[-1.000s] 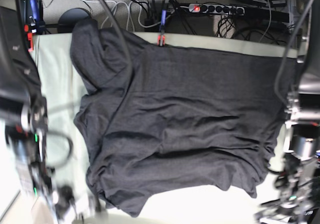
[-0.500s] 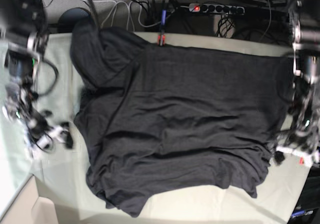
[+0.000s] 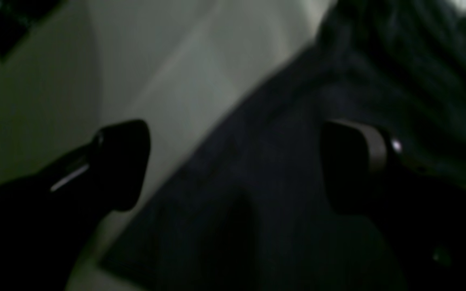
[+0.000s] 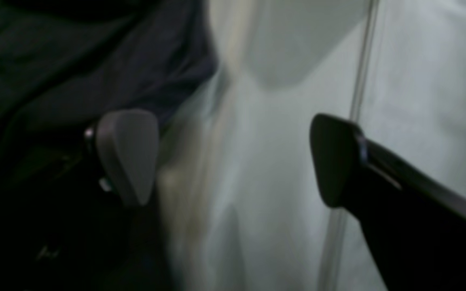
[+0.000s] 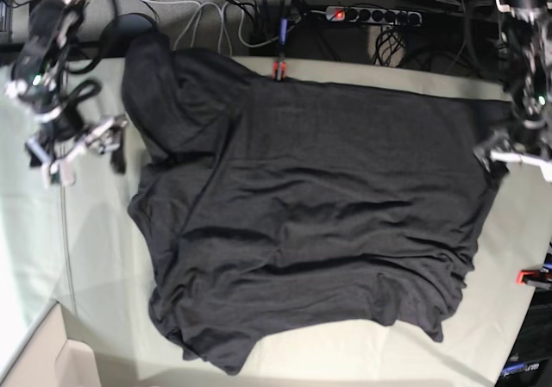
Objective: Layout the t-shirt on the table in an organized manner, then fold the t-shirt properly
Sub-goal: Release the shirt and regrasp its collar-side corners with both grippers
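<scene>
The t-shirt (image 5: 310,223) lay spread, plain dark side up, across the middle of the desk (image 5: 103,258), reaching its far edge. No readable writing showed. The left gripper (image 5: 509,150) and right gripper (image 5: 86,150) stood at opposite shirt edges, jaws wide, holding nothing.

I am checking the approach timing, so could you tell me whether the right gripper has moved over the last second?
Yes. In the base view the right gripper has travelled up the image from the near table edge, and now sits open beside the t-shirt sleeve.
</scene>
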Action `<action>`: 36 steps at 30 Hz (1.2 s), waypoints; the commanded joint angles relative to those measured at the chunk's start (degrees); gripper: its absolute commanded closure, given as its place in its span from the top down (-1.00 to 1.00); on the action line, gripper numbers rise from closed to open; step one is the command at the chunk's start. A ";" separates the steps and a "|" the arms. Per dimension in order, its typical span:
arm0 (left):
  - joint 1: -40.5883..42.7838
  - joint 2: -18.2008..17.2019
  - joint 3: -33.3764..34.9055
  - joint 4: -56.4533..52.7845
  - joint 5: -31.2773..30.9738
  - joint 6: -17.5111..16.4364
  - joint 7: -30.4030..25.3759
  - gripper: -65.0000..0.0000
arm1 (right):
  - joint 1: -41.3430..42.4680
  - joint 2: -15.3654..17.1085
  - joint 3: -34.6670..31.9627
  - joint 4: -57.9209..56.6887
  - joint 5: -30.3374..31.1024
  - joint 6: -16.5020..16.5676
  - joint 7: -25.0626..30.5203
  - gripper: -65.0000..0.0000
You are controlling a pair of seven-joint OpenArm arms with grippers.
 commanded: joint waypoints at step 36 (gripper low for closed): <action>7.35 -1.54 -0.04 -6.31 -0.05 -0.28 -1.33 1.00 | -16.03 -7.54 -1.25 13.66 1.02 0.36 -3.84 0.86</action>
